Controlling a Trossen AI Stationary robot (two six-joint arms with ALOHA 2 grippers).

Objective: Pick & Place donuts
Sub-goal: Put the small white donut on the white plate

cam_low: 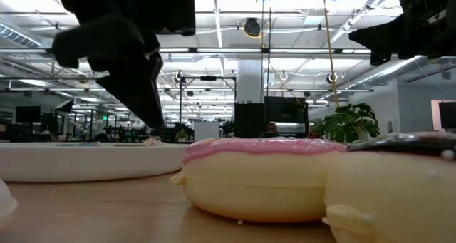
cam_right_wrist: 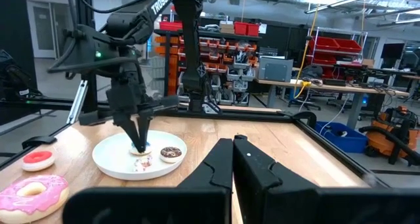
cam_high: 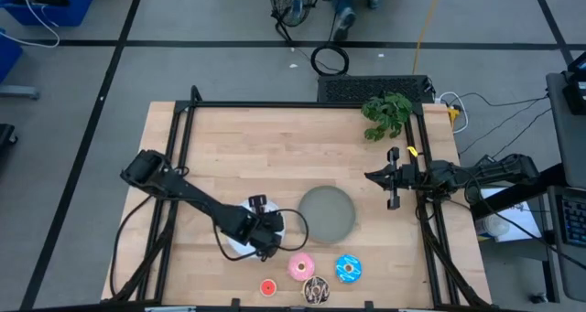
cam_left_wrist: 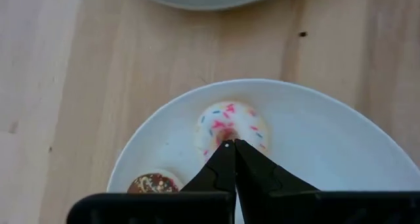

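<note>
A white plate (cam_high: 240,242) holds a tiny whitish-pink sprinkled donut (cam_left_wrist: 231,127) and a tiny brown donut (cam_left_wrist: 152,183). My left gripper (cam_left_wrist: 228,145) is shut and points down, its tips above the plate; it also shows over the plate in the right wrist view (cam_right_wrist: 139,145). The pink donut (cam_high: 300,267), blue sprinkled donut (cam_high: 348,268), chocolate donut (cam_high: 317,291) and tiny red donut (cam_high: 267,287) lie flat on the table near its near edge. The tiny blue donut is on the white plate too, by my left gripper's tips. My right gripper (cam_high: 377,177) waits, shut, right of the grey plate (cam_high: 327,211). My left gripper comes from above, pointing down, and its shut fingertips (cam_left_wrist: 223,152) are above the white plate, clear of the whitish-pink donut. The donut lies flat on the white plate.
A green plant (cam_high: 386,113) stands at the table's far right corner. A black frame (cam_high: 275,104) runs round the table. Bare wood lies across the far half and left of the white plate. The pink donut (cam_low: 263,175) and another donut (cam_low: 392,193) fill the low view's foreground.
</note>
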